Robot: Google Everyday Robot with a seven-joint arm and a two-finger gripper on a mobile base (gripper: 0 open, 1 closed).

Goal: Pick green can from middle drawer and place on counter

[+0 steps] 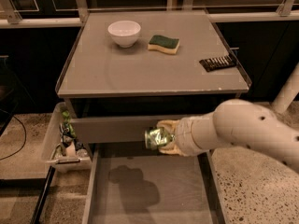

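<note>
My gripper (161, 137) is shut on the green can (155, 137) and holds it on its side in the air, its silvery end facing left. The can hangs above the open middle drawer (187, 190), in front of the closed grey drawer front (107, 129). The drawer's bare floor shows the can's shadow below. The counter (140, 64) lies above and behind the can. My white arm (247, 132) comes in from the right.
On the counter stand a white bowl (124, 32), a green-and-yellow sponge (164, 44) and a dark flat bar (217, 62) near the right rim. A white bin (63, 141) with small items hangs at the cabinet's left side. A white post (287, 92) stands at the right.
</note>
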